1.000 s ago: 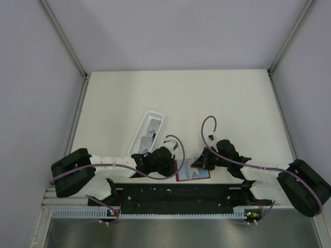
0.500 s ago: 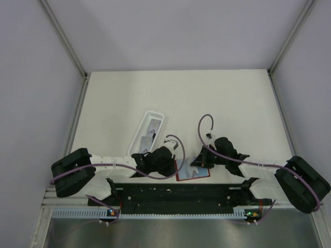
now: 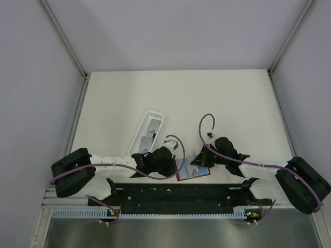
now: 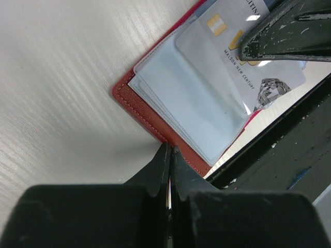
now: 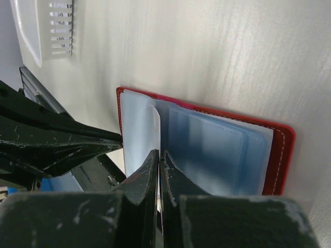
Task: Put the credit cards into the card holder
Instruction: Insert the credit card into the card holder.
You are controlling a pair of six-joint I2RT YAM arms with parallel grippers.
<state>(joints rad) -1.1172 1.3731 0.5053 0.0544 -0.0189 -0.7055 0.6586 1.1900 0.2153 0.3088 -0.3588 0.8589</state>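
Stitching (image 5: pixel 278 160) rims the red card holder (image 4: pixel 142 114) — glossy clear sleeves (image 4: pixel 191 103) — left tool (image 4: pixel 169 155), right tool (image 5: pixel 159 157) closed.

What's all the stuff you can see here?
table: one, white, under everything
tray: one, white, slotted, left of middle
cards: grey, in the tray, count unclear
card holder: one, red, open, between the grippers
credit card: one, grey, gold chip, over the holder's clear pockets
left gripper: black, shut, tips at the holder's edge
right gripper: black, shut on the credit card, it seems
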